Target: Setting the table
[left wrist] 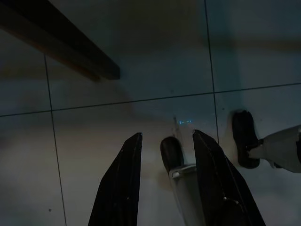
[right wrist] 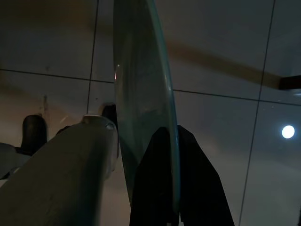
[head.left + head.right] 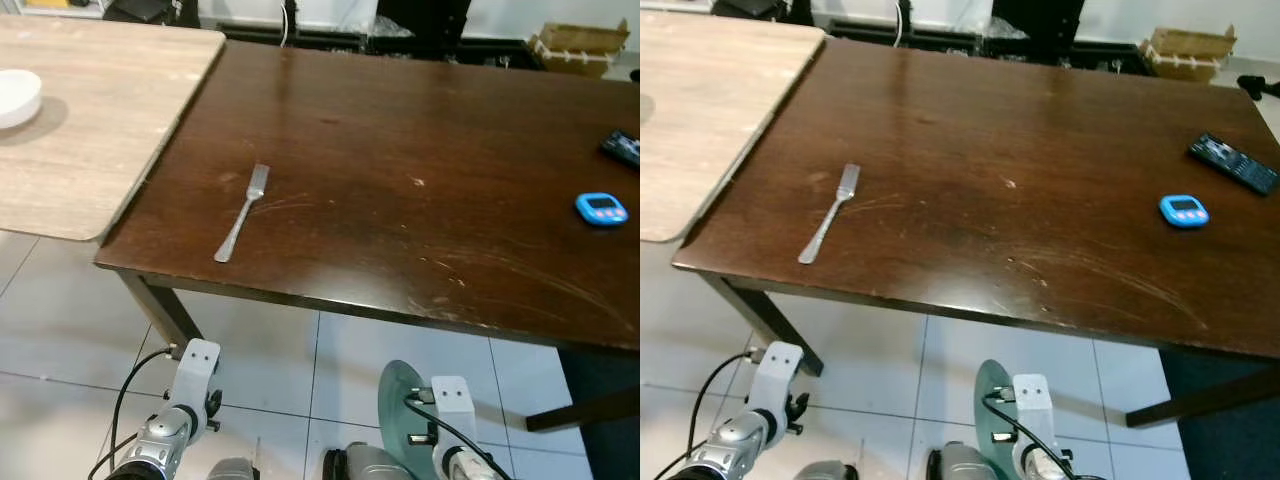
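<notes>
A silver fork (image 3: 243,212) lies on the dark wooden table (image 3: 400,130), near its front left corner, tines pointing away from me. Below the table's front edge my right arm hangs low with a greenish glass plate (image 3: 398,400) held on edge. In the right wrist view the right gripper (image 2: 171,134) is shut on the plate's rim (image 2: 141,94). My left gripper (image 1: 167,136) hangs over the tiled floor, open, with nothing between its fingers (image 1: 127,179).
A light wooden table (image 3: 100,150) adjoins the dark one on the left and carries a white bowl (image 3: 15,97). A blue timer (image 3: 601,208) and a black remote (image 3: 1232,162) lie at the right. A cardboard box (image 3: 580,45) stands behind. Table legs (image 3: 160,310) stand near my arms.
</notes>
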Motion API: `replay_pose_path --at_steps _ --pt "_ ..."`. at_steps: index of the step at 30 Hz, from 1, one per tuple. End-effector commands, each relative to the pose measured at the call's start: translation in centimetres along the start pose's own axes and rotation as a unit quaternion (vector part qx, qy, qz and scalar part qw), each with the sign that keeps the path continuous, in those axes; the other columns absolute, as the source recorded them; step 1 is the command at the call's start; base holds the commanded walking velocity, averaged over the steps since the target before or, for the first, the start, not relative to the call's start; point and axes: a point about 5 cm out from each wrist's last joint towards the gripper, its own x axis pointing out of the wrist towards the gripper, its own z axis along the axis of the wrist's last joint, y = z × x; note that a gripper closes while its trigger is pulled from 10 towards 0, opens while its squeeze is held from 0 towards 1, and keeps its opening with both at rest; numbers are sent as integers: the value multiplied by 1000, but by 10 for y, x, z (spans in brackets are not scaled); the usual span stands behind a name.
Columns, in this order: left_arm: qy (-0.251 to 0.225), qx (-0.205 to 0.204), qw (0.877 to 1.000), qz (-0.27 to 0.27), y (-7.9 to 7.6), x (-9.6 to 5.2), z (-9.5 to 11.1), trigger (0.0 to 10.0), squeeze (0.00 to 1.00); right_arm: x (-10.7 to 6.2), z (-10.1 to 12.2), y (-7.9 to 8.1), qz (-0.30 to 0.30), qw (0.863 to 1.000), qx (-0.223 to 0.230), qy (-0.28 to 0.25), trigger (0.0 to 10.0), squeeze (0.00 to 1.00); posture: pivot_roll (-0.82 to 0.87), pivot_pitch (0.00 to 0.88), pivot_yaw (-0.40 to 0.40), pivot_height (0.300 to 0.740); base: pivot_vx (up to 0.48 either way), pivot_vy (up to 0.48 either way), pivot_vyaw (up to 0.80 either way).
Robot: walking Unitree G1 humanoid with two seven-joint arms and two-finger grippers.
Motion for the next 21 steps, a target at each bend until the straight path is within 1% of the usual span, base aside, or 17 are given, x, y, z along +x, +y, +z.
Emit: replay_pose_path --at_steps 1,9,12,14,16,21 --pt "16 -7 1000 7 3 -3 -12 10000 0 0 -3 6 9 1000 1 8 10000 0 99 97 47 740 0 0 0" --pt "18 -12 1000 10 4 -4 -15 10000 0 0 -1 6 12 1000 -4 5 10000 0 100 96 44 740 0 0 0" --pt "25 -20 999 14 5 -4 -16 10000 0 0 -1 5 13 1000 -7 4 10000 0 99 97 43 740 0 480 0" --pt "14 -25 1000 9 4 -4 -15 10000 0 0 0 4 13 1000 -8 4 10000 0 98 96 42 740 0 480 0" --pt "7 -11 1000 5 4 -4 -13 10000 0 0 0 4 13 1000 -10 4 10000 0 98 95 40 740 0 480 0" --pt "11 -17 1000 5 1 -4 -15 10000 0 0 0 4 17 1000 -21 1 10000 0 89 90 41 740 0 0 0"
